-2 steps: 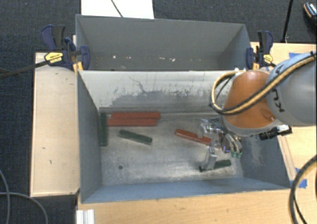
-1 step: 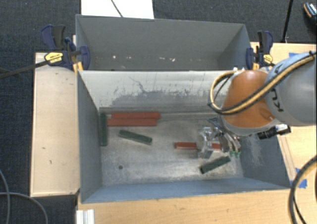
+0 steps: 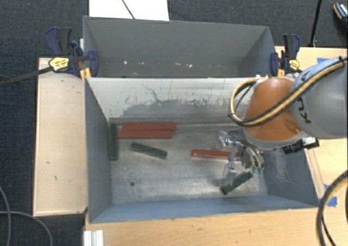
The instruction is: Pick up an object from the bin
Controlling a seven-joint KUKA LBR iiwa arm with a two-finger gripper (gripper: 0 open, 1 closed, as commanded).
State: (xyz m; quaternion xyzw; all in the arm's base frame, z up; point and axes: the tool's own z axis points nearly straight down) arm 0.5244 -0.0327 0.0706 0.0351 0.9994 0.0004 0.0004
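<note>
Hanging low at the front right of the bin [image 3: 163, 103], the gripper [image 3: 235, 170] sits just above a short dark green bar [image 3: 239, 183] lying tilted on the floor — whether it is open or clamped on the bar, I cannot tell.

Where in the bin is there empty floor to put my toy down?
Bare floor runs along the front wall, in front of the slanted green bar and left of the end effector. The right is crowded: end effector, red bar and dark green piece sit close.
</note>
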